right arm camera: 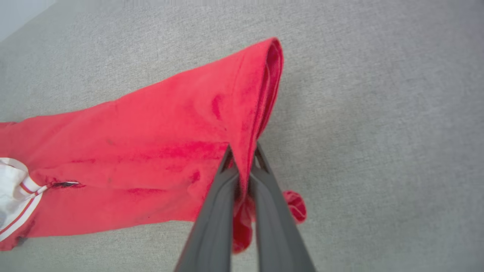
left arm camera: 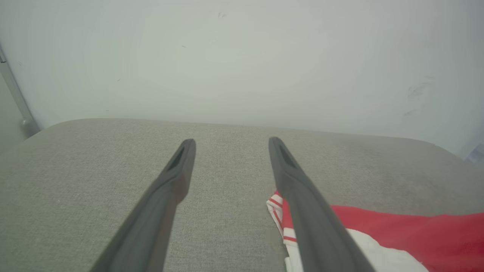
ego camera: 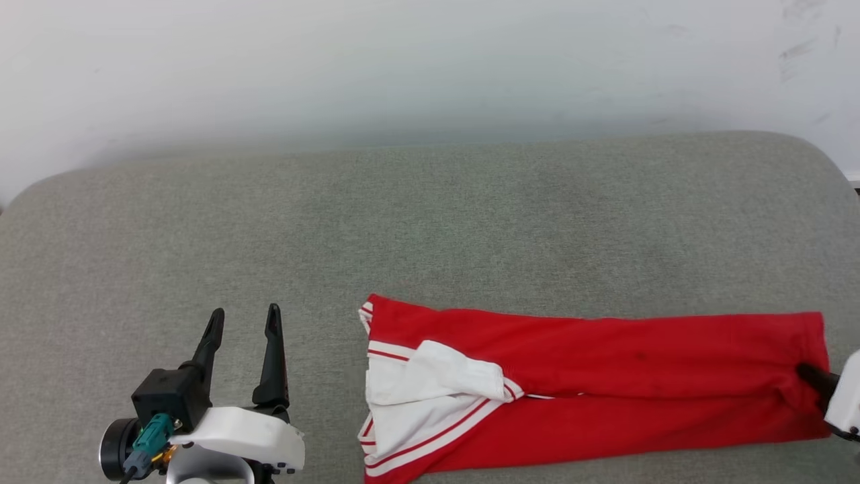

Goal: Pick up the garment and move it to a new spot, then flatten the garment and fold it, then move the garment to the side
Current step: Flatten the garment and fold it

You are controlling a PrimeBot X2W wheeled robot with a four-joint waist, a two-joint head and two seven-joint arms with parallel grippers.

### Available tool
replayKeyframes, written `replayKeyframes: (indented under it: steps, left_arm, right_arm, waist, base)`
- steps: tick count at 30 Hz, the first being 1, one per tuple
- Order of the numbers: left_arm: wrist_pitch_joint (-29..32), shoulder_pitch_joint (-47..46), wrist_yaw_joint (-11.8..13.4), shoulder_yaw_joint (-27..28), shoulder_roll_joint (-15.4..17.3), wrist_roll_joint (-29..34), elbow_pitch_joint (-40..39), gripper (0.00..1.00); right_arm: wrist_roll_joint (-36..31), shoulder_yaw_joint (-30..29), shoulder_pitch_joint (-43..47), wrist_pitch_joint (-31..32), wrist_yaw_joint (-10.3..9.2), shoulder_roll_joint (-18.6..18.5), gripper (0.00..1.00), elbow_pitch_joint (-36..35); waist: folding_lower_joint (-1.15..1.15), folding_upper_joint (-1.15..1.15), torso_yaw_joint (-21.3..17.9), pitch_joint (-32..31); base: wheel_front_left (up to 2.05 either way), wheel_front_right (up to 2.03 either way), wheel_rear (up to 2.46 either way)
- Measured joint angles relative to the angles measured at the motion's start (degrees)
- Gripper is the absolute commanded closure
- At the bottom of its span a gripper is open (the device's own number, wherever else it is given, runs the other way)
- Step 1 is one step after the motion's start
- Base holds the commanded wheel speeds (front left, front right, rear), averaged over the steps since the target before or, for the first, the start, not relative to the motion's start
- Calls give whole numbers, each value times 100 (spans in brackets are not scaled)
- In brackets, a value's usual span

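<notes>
- left end effector [ego camera: 244, 314] hovers over the grey fabric surface [ego camera: 470, 222], fingers well parted, nothing between them
- left wrist view: same end effector [left arm camera: 231, 142], both fingers point toward the pale wall [left arm camera: 242, 56], bare grey surface [left arm camera: 94, 170] in the gap
- garment [ego camera: 605, 376] lies to the right of the left end effector, near it but not touching; folded into a long red strip running left-right across the surface
- white sleeve [ego camera: 437, 370] with red-and-white striped trim sits at the strip's end closest to the left end effector; in the left wrist view that corner of the garment [left arm camera: 416, 230] shows just past the right-hand finger
- right end effector [ego camera: 806, 371] is at the strip's far right end, fingers closed on the red hem
- right wrist view: right end effector [right arm camera: 244, 150] is nearly closed, pinching the garment [right arm camera: 151, 151] edge, hem lifted into a ridge above the fingertips, a little red bunch below the fingers
- rest of the cloth trails left from the right end effector, flat on the surface [right arm camera: 378, 113]
</notes>
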Motion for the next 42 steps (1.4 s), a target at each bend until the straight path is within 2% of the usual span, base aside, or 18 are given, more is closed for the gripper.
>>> replayKeyframes:
  steps: [2,8,10,15,20,25,32,33,34,35,36,42]
  left_arm:
    - [1,24,33,5,8,-1,-8,0]
    - [21,59,77,-1,4,-15,-52,0]
    - [25,57,76,-9,3,-15,-70,0]
    - [52,-76,41,-56,-20,-11,-76,0]
    - [78,-188,20,-122,-29,5,-37,0]
    - [97,-357,-80,-204,-83,5,76,0]
    - [96,-534,-163,-307,-191,9,194,0]
    - [93,-553,-168,-310,-201,9,213,0]
    - [91,-565,-185,-307,-202,4,233,0]
    - [91,-573,-185,-302,-199,4,266,0]
    - [99,-581,-175,-312,-193,12,309,0]
    - [93,-582,-125,-303,-200,10,338,0]
  right_arm:
    - [-7,-332,42,135,-1,152,100,-40]
    - [892,-929,29,870,-1,1129,100,-238]
    - [1233,-989,21,1194,-1,1448,100,-302]
    - [1882,-805,-62,1615,-1,1703,100,-434]
    - [2577,-44,-336,1538,-1,1762,100,-193]
    - [3276,1145,-584,969,-1,1781,100,212]
    - [3842,2497,-1118,-63,-1,1781,100,708]
    - [3856,2648,-1175,-211,-1,1782,88,778]
    - [3867,2794,-1235,-354,-1,1783,65,853]
    - [3888,2937,-1298,-488,-1,1784,27,938]
    - [3907,3067,-1355,-573,-1,1784,0,1024]
    - [3933,3693,-1576,-889,-2,1786,0,1171]
  waist:
    - [0,0,-25,-18]
    - [0,0,-58,-30]
    - [0,0,-43,-4]
    - [0,0,85,65]
    - [0,0,251,144]
    - [0,0,464,218]
    - [0,0,716,414]
    - [0,0,747,443]
    - [0,0,773,472]
    - [0,0,794,498]
    - [0,0,812,520]
    - [0,0,809,563]
  base:
    - [0,0,0]
    - [0,0,0]
    - [0,0,0]
    - [0,0,0]
    - [0,0,0]
    - [0,0,0]
    - [0,0,0]
    - [0,0,0]
    - [0,0,0]
    - [0,0,0]
    - [0,0,0]
    - [0,0,0]
